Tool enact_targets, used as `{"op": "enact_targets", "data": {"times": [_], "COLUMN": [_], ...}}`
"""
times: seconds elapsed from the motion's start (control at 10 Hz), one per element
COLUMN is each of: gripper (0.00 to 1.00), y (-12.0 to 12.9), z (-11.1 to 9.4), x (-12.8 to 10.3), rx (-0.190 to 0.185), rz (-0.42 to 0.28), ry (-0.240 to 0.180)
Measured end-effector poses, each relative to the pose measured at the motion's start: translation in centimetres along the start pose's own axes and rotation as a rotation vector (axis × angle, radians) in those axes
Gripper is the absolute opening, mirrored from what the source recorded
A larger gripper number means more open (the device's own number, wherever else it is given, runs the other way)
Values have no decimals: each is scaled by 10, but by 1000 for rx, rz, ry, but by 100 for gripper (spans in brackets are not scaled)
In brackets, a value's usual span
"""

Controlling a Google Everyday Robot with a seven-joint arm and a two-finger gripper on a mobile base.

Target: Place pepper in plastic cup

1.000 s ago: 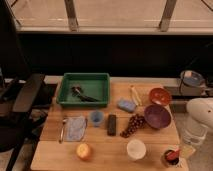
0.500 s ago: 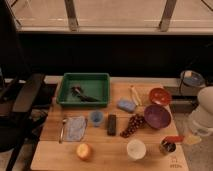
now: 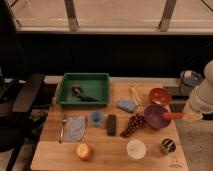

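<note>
The hand (image 3: 186,116) at far right grips the pepper (image 3: 172,115), well apart from the plastic cup (image 3: 96,118)

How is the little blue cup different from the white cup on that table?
The blue cup is light blue; the white cup is cream. The blue cup looks narrower than the white cup. The blue cup stands near the middle; the white cup sits near the front edge by a metal tin. Both stand upright. The tool, at the right of the table, is shut on the pepper.
</note>
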Motion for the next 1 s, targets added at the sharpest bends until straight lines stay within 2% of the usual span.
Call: {"op": "enact_targets", "data": {"times": [0.2,0.3,0.6,0.8,0.9,1.0], "gripper": [10,10,10,10,10,10], "y": [-3,-2,10,20,23,25], "z": [0,5,31,52,57,57], "x": [-39,-69,-140,-194,-207,-205], "rx": [13,6,-36,-87,-102,-109], "rz": [-61,-109,-232,-345,-376,-375], "ry": [-36,-55,-100,-146,-159,-153]}}
